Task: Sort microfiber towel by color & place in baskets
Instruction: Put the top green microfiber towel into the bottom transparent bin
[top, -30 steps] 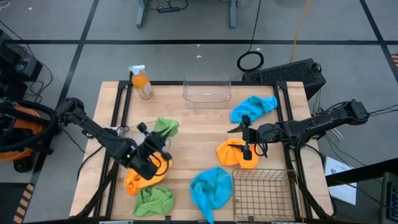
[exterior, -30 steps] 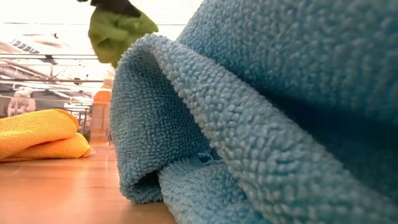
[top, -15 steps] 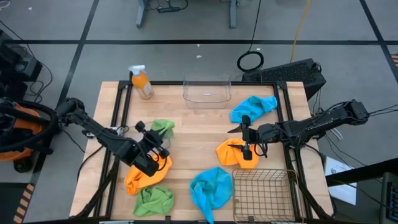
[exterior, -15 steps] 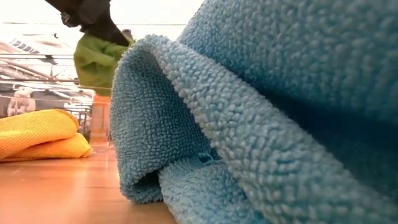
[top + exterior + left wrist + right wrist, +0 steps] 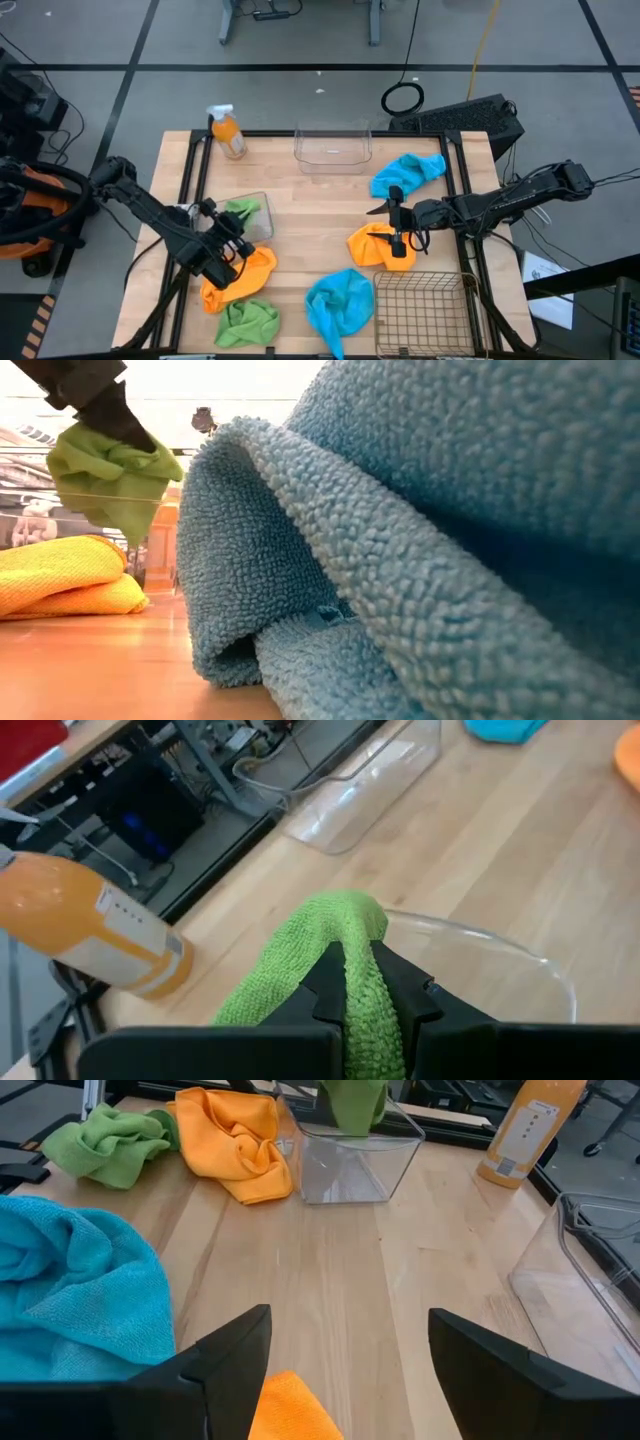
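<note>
High view: left gripper (image 5: 232, 226) is clamped on a green towel (image 5: 241, 208), hanging right over the clear tub (image 5: 256, 217) on the table's left side. Left wrist view confirms it: the towel (image 5: 335, 960) is pinched between the fingers with the tub's rim (image 5: 480, 937) just beyond and below. So the drop is straight down, no sideways travel needed by my read. Right wrist view shows the cloth dangling into the tub's mouth (image 5: 352, 1105). Right gripper (image 5: 400, 228) waits with jaws apart over the orange towel (image 5: 378, 246), near the wire-mesh basket (image 5: 425, 312). Second green towel (image 5: 246, 322) lies at the front left, beyond the orange towel closest to the left arm.
</note>
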Robot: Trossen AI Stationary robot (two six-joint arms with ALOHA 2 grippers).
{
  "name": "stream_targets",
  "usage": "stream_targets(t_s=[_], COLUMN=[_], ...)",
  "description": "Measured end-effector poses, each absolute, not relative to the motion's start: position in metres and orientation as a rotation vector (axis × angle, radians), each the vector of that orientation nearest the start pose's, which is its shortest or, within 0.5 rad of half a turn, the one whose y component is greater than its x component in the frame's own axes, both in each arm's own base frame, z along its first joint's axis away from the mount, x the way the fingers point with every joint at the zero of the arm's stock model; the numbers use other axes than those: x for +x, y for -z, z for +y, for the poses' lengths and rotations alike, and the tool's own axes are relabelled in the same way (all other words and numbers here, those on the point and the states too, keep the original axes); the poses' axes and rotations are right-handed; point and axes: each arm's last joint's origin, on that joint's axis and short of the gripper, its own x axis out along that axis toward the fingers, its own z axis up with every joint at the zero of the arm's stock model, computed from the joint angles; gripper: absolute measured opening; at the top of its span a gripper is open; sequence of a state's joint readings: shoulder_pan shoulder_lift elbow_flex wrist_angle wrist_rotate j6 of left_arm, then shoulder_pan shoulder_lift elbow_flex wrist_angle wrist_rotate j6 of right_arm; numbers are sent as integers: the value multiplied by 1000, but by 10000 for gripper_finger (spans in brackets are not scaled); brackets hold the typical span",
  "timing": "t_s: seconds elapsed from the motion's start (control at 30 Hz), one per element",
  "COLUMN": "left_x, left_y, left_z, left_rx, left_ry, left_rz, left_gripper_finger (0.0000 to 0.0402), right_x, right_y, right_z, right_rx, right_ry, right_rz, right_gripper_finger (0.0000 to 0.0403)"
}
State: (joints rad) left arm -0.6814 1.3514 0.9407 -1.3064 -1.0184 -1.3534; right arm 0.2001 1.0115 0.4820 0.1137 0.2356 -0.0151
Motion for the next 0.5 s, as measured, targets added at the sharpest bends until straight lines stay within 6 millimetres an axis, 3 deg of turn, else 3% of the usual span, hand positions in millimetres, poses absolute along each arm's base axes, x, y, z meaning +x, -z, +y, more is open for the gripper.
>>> stream_targets(t_s=[0.17, 0.3, 0.5], left_x=[172, 167, 157], left_y=[-227, -207, -181], left_z=[-109, -104, -95], left_rx=[163, 303, 346], left_ry=[-793, -759, -769], left_rz=[627, 686, 707], left_gripper_finger=[25, 25, 30], right_x=[207, 207, 207], right_y=[-217, -217, -217], right_z=[35, 35, 35], right_rx=[-105, -98, -100], right_ry=[32, 33, 32], right_rz=[406, 403, 403], right_gripper_finger=[258, 258, 258])
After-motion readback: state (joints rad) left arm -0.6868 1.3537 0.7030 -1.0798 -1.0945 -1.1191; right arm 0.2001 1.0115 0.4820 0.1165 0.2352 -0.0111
